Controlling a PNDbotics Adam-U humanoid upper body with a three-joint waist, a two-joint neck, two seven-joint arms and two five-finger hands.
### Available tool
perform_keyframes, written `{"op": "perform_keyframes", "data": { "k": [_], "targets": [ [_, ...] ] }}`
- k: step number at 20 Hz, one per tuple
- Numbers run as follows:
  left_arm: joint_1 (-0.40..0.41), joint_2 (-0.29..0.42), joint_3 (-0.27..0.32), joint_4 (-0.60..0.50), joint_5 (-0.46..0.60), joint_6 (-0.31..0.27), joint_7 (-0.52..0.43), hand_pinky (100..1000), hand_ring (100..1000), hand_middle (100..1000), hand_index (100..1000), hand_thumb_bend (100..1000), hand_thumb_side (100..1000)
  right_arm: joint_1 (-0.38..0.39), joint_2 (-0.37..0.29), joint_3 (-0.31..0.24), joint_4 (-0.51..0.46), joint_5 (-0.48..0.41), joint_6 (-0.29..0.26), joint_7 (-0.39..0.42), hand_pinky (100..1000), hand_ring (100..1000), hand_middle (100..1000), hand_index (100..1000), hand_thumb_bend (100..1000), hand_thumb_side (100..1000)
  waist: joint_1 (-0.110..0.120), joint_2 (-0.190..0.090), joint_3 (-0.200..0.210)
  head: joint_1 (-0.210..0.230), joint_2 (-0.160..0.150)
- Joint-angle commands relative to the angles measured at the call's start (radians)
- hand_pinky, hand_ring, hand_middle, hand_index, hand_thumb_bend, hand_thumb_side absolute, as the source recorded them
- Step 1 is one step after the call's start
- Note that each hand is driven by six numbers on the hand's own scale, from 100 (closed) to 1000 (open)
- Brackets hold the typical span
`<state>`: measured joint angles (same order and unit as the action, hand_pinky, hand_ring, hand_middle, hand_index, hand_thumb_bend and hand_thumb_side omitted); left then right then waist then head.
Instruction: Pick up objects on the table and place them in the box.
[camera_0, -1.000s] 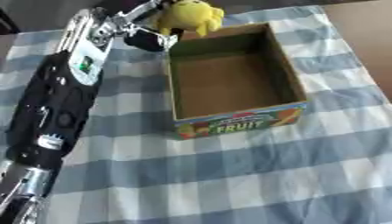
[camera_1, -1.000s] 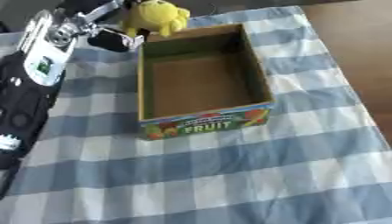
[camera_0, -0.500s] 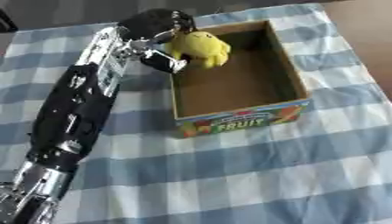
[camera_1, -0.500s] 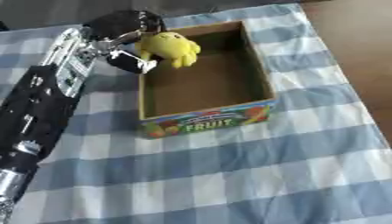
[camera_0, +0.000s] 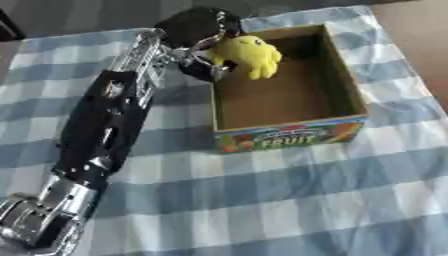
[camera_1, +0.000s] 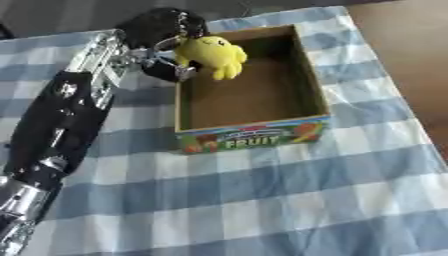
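While the toy hangs at the box's rim, the release position is what counts:

toy: yellow plush toy (camera_0: 246, 54), soft and lumpy, limbs sticking out to the right; held in the air above the far-left corner of the box, most of its body already inside the rim line, none of it resting on the floor of the box.

toy vs hand: left hand (camera_0: 198, 31) sits just to the toy's left and slightly behind it, fingers curled round the toy's upper left side, pinching it. Toy hangs off the hand toward the box interior.

long axis: toy hangs roughly sideways, legs pointing right toward the box centre.

box: open cardboard box (camera_0: 356, 89) with a "FRUIT" print on the near wall, long axis running away from the robot; inside looks bare brown. Left wall lies directly under the hand's fingers.

nearer arm: left arm only; it runs up the left side of the view to the box's far-left corner. Right hand shows in neither view.

judgement: a small shift right, or down into the box, before letting go would keep the toy from snagging on the left wall.

worktop: blue-and-white checked cloth (camera_1: 262, 200) covers the worktop; no other loose objects visible.
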<state>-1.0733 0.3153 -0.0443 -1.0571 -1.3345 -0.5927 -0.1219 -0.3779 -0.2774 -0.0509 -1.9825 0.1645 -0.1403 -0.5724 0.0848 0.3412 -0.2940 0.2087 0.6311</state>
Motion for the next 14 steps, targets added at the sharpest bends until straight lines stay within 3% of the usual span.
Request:
{"op": "perform_keyframes", "data": {
  "k": [1, 4, 14],
  "targets": [
    [-0.011, 0.012, -0.005, -0.006, -0.073, 0.031, 0.027, 738, 746, 614, 707, 100, 222, -0.005, -0.011, 0.001, -0.018, -0.005, 0.001, 0.004, 929, 868, 652, 826, 100, 708, -0.004, -0.017, 0.003, -0.001, 0.001],
    [-0.028, 0.025, -0.01, -0.045, -0.097, 0.066, 0.052, 744, 747, 609, 712, 100, 223, 0.0, -0.012, 0.001, -0.018, -0.005, 0.004, 0.002, 929, 867, 653, 825, 100, 709, -0.001, -0.022, 0.009, 0.0, 0.007],
    [-0.033, 0.006, -0.024, -0.071, -0.042, 0.07, 0.02, 735, 748, 615, 713, 100, 232, -0.015, -0.01, -0.003, -0.018, -0.016, -0.012, -0.029, 927, 864, 655, 825, 100, 707, -0.002, -0.035, -0.016, 0.024, 0.014]
  ]
}}
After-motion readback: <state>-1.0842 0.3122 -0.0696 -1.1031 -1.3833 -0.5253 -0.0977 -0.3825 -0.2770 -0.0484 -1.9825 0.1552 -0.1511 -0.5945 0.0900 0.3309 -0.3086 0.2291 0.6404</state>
